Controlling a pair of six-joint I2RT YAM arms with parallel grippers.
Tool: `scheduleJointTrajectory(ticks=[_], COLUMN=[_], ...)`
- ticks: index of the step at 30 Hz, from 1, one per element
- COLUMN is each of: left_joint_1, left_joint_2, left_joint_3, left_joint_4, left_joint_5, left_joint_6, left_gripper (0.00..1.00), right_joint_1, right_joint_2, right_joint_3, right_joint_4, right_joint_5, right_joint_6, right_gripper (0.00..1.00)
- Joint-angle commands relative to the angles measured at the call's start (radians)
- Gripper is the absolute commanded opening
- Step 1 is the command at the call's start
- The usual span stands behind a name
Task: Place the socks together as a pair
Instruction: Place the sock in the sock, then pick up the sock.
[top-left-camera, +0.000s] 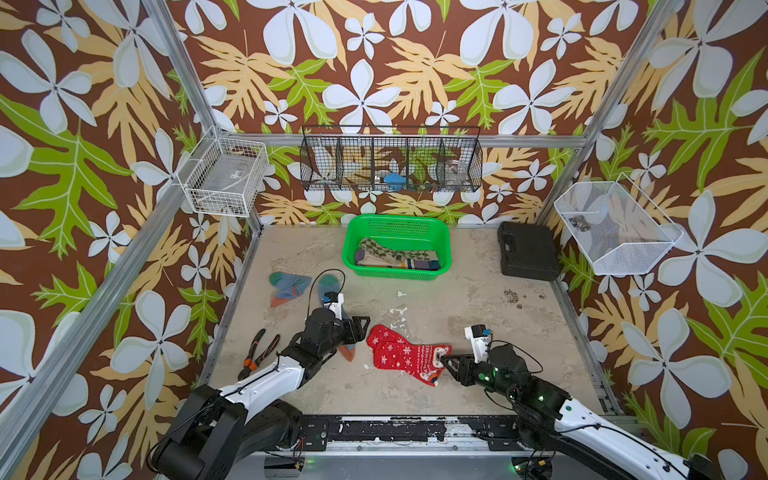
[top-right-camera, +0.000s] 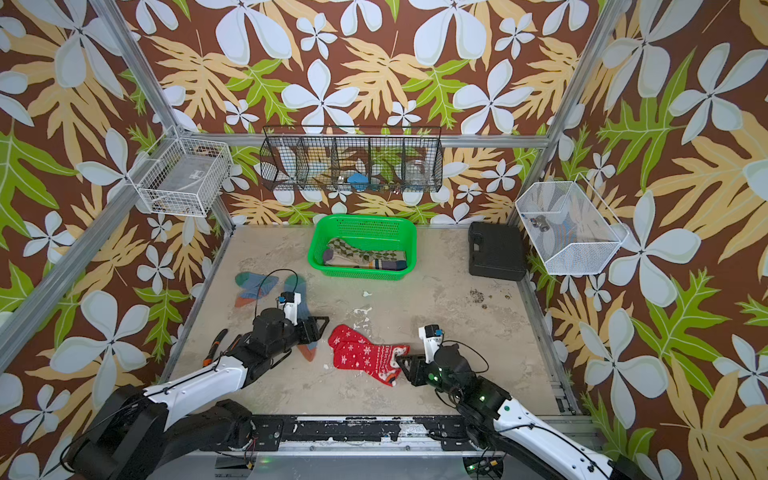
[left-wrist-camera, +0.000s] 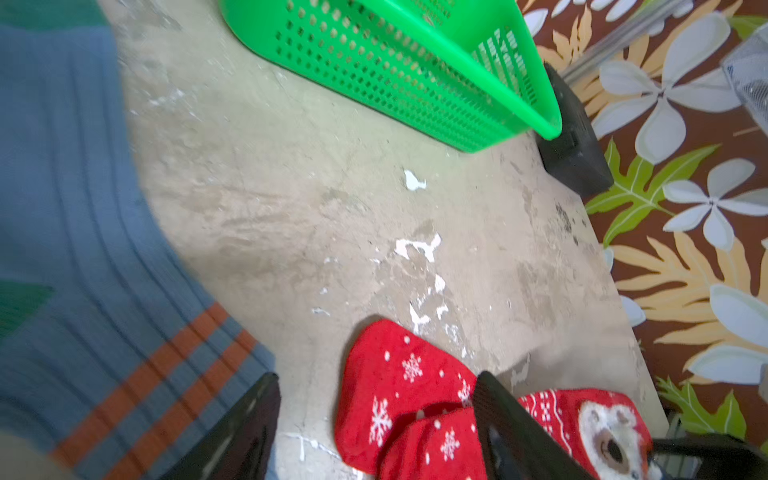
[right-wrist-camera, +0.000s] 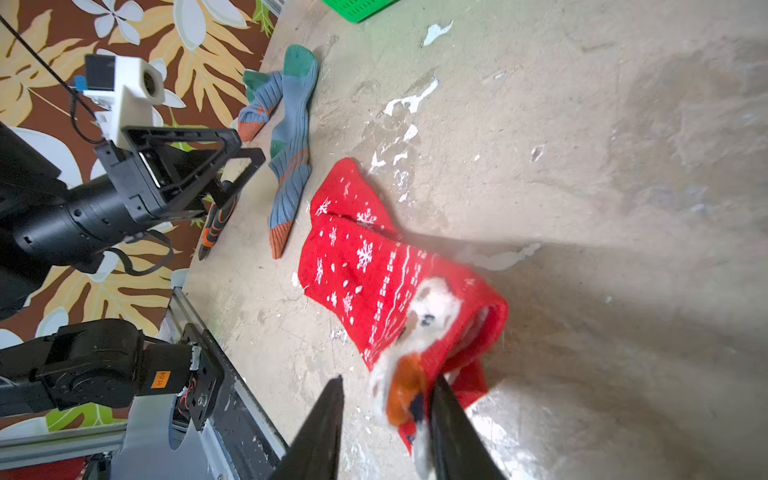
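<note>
The right gripper (top-left-camera: 445, 360) sits low at the cuff end of the red socks (top-left-camera: 399, 353) with its jaws apart. In the right wrist view the fuzzy white-and-orange cuff lies between the fingers (right-wrist-camera: 328, 415), against one of them, with a gap to the other; this part is blurred. The left gripper (top-left-camera: 365, 330) hovers just beside the toe end of the red socks, jaws wide apart and nothing between them.

The two red socks overlap, one on the other, in the front middle of the table (top-left-camera: 519, 332), their lowest tip near the front edge. The blue socks (right-wrist-camera: 291, 166) lie apart from each other. One is stretched out beside the red pair and partly under the left arm. The other is folded up near the left edge.

Pliers (top-left-camera: 257, 353) lie close to the left edge, beside the left arm. At the back edge a green basket (top-left-camera: 446, 249) holds argyle socks (top-left-camera: 386, 249) and striped socks (top-left-camera: 415, 264). A black case (top-left-camera: 528, 251) sits in the back right corner. Bare table runs from the red socks to the right edge and back to the case, and another bare strip lies between the red socks and the basket.
</note>
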Motion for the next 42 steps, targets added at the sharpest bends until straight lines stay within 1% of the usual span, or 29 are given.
scheduleJointTrajectory(ticks=[1,4,8,9,10,12,15,18,19,20,24,28,31,32,36,39,41,42], left_joint_1=[-0.094,-0.181,-0.220,-0.229,-0.238,-0.278,-0.311,-0.322,-0.326,-0.329,-0.329,-0.329,-0.329,-0.329,-0.329,-0.329,-0.329,-0.329], left_joint_2=[0.023,0.026,-0.033,-0.052,-0.070,-0.083,-0.039,0.038,0.064,0.085,0.148,0.183,0.162,0.147,0.082,0.080,0.098,0.114], left_joint_3=[0.023,0.007,-0.071,-0.091,-0.104,-0.117,-0.127,-0.139,-0.139,-0.137,-0.135,-0.096,-0.077,-0.071,-0.011,0.037,0.055,0.061], left_joint_4=[-0.058,-0.109,-0.159,-0.166,-0.163,-0.160,-0.124,-0.026,-0.001,0.017,0.078,0.089,0.060,0.045,-0.072,-0.117,-0.114,-0.111], left_joint_5=[-0.010,-0.078,-0.125,-0.132,-0.110,-0.130,-0.139,-0.102,-0.098,-0.100,-0.119,-0.094,-0.103,-0.105,-0.142,-0.147,-0.144,-0.140], left_joint_6=[0.039,0.038,0.023,0.012,-0.004,-0.029,-0.051,-0.068,-0.072,-0.074,-0.072,-0.067,-0.059,-0.054,-0.017,0.009,0.016,0.020], left_gripper=[0.76,0.76,0.75,0.75,0.74,0.74,0.74,0.72,0.70,0.65,0.33,0.15,0.02,0.00,0.00,0.00,0.00,0.00], right_joint_1=[0.000,-0.006,-0.027,-0.040,-0.055,-0.089,-0.148,-0.175,-0.175,-0.175,-0.182,-0.217,-0.229,-0.229,-0.230,-0.230,-0.230,-0.230], right_joint_2=[-0.007,0.061,0.112,0.112,0.111,0.114,0.145,0.208,0.225,0.234,0.232,0.269,0.304,0.311,0.389,0.453,0.474,0.482], right_joint_3=[0.030,0.069,0.074,0.068,0.059,0.042,0.020,0.012,0.014,0.015,0.028,0.041,0.028,0.022,0.015,0.025,0.026,0.026], right_joint_4=[-0.084,-0.096,-0.083,-0.076,-0.070,-0.052,-0.020,0.014,0.021,0.024,0.020,0.021,0.036,0.041,0.057,0.078,0.105,0.122], right_joint_5=[0.111,0.129,0.125,0.117,0.106,0.084,0.024,-0.029,-0.037,-0.040,-0.023,-0.036,-0.044,-0.039,-0.039,-0.067,-0.084,-0.094], right_joint_6=[-0.041,-0.084,-0.111,-0.114,-0.116,-0.124,-0.142,-0.161,-0.165,-0.168,-0.180,-0.206,-0.218,-0.220,-0.213,-0.218,-0.218,-0.213], right_gripper=[0.42,0.46,0.48,0.49,0.49,0.50,0.53,0.54,0.54,0.54,0.54,0.53,0.53,0.53,0.56,0.58,0.53,0.48])
